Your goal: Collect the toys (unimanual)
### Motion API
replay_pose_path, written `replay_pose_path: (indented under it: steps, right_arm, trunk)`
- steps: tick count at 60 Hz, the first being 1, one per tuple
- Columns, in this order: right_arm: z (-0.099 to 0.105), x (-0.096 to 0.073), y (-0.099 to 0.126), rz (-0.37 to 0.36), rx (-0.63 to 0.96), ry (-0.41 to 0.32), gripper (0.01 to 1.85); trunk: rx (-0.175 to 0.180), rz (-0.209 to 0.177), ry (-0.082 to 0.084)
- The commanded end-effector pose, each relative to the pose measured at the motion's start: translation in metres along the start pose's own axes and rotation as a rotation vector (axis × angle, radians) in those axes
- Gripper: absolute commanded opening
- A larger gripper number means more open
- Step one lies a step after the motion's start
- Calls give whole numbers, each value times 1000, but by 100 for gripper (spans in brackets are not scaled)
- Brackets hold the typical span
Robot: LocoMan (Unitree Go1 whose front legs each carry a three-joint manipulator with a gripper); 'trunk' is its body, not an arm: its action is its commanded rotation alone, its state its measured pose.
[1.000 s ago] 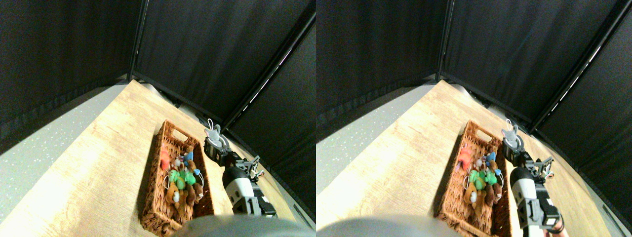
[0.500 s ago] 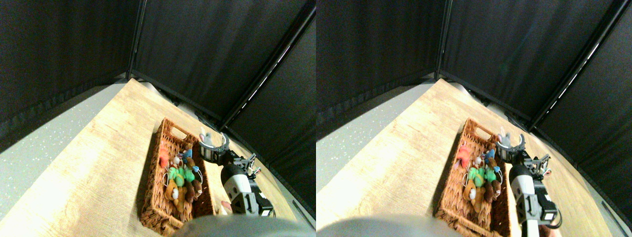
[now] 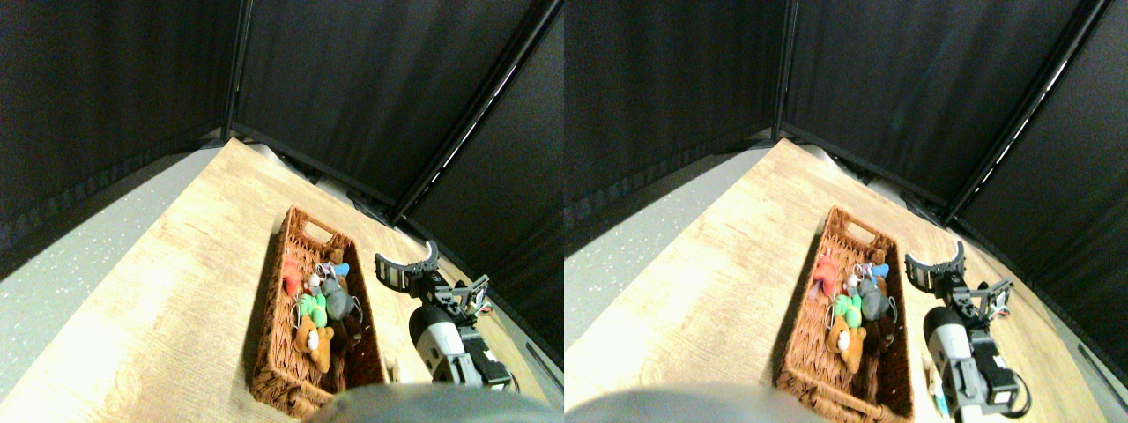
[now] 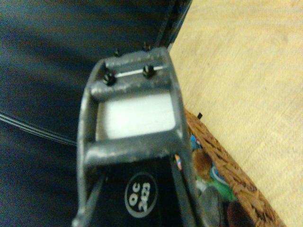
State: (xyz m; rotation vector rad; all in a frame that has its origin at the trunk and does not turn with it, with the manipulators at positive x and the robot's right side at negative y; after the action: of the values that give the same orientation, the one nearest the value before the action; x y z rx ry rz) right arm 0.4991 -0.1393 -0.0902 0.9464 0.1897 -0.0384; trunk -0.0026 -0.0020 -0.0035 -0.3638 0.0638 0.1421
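The brown wicker basket (image 3: 286, 374) lies on the wooden table and holds the toys. A grey toy (image 3: 335, 298) rests on top of the pile, between a blue one (image 3: 340, 270) and a green one (image 3: 312, 308). A red toy (image 3: 291, 278) lies by the left wall and an orange-brown one (image 3: 314, 338) nearer me. My right gripper (image 3: 406, 256) hovers just right of the basket, open and empty, its curved fingers (image 3: 384, 263) spread wide. In the wrist view the dark jaw frame fills the middle, with the basket's rim (image 4: 232, 175) and a green toy (image 4: 226, 193) beside it.
The wooden table (image 3: 176, 291) stretches left of the basket. Black curtains (image 3: 352, 88) close off the back and right, close behind the gripper. A grey speckled floor (image 3: 62, 273) lies beyond the table's left edge.
The gripper held the grey toy over the basket's right rim, then opened. The grey toy now lies in the basket, and the gripper has drawn off to the right.
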Motion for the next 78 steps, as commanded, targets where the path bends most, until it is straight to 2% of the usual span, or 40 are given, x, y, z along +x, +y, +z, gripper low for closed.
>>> replay_pose_path:
  steps: [1, 13, 20, 24, 29, 33, 40, 41, 43, 47, 51, 52, 55, 60, 74, 78]
  right_arm:
    - [25, -2, -9, 67, -17, -95, 78]
    - [49, -19, -35, 32, 20, -184, 84]
    - [50, -31, -45, 5, 32, -220, 82]
    - [50, -39, -52, -37, 40, -235, 82]
    - [47, -43, -60, -42, 79, -236, 78]
    - [45, -46, -68, -73, 110, -251, 81]
    - [35, -53, -86, -108, 169, -223, 78]
    - [34, -54, -89, -116, 178, -218, 77]
    - [31, -57, -94, -135, 215, -212, 75]
    - [28, -60, -102, -170, 245, -201, 80]
    - [25, -62, -111, -165, 263, -171, 78]
    - [24, -63, -113, -167, 280, -155, 77]
    - [22, -65, -118, -180, 273, -148, 77]
    - [17, -68, -125, -243, 299, -142, 79]
    - [13, -60, -148, -284, 280, -145, 71]
    - [14, -57, -155, -319, 292, -173, 73]
  trunk:
    - [15, -6, 14]
    - [48, -34, 20]
    - [65, -44, 27]
    - [73, -48, 29]
    - [79, -52, 33]
    - [82, -53, 34]
    - [83, -56, 34]
    - [83, -56, 40]
    - [83, -56, 40]
    - [81, -51, 42]
    - [81, -51, 42]
    - [78, -47, 48]
    - [75, -48, 50]
    - [72, -47, 50]
    - [66, -44, 43]
    - [65, -43, 42]
